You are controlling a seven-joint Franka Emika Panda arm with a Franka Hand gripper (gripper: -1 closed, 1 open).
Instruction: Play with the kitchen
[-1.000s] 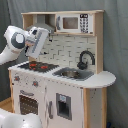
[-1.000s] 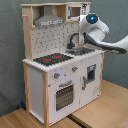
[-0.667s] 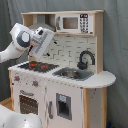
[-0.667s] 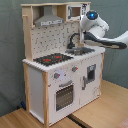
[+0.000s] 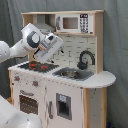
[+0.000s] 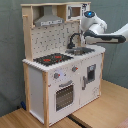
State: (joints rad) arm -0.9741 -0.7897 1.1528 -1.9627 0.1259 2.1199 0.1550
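In the first exterior view, the toy kitchen (image 5: 65, 95) stood against a grey curtain (image 5: 116, 45) and filled most of the frame. The robot arm (image 5: 31, 40) entered from the first exterior view's left, its gripper (image 5: 56, 50) held above the front of the sink end and clear of it. The jaws were open. Open room remained beside the black faucet (image 5: 85, 59). The rounded counter edge (image 5: 102, 83) projected toward the first exterior view's right. A toy microwave (image 5: 75, 23) sat in the upper shelf; markings on its panel could not be read.

In the second exterior view, the kitchen (image 6: 65, 80) stood on a wooden table (image 6: 105, 107), with bare surface in front and to the second exterior view's right. The arm (image 6: 100, 30) reached in from the second exterior view's right, above the sink (image 6: 80, 50) end. The grey hood (image 6: 49, 20) overhung the stovetop (image 6: 52, 59), limiting headroom there. The oven door (image 6: 62, 96) was closed. No writing was legible.
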